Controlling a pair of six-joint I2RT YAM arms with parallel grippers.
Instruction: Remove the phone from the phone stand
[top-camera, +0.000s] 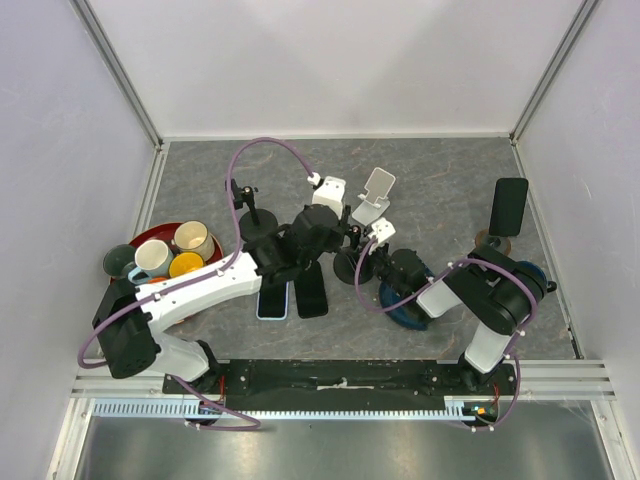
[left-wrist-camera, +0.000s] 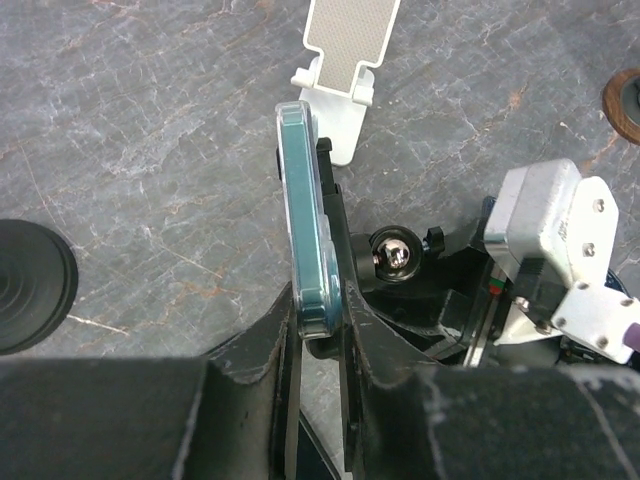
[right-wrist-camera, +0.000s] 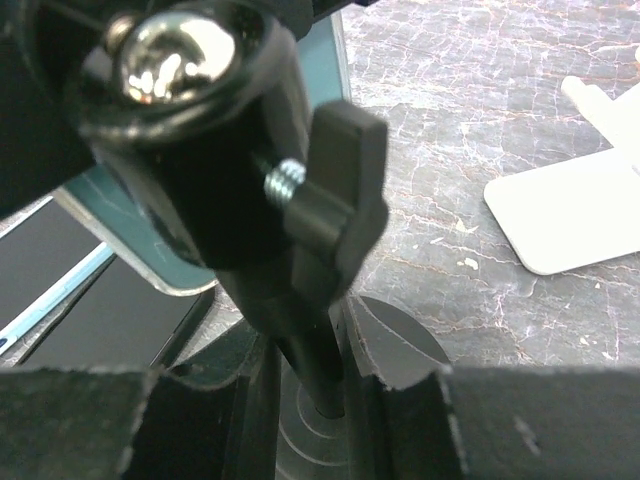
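Phone (left-wrist-camera: 308, 225) in left jaws; apparently 2 other phones (top-camera: 312, 292) lie flat.

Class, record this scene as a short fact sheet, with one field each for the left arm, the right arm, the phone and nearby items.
Left gripper: jaws shut on the teal-cased phone, held edge-on
Right gripper: jaws shut around the pole of the black stand
Phone status: against the stand's holder; not clearly free
Nearby: white stand; blue-edged phone and dark phone lying flat
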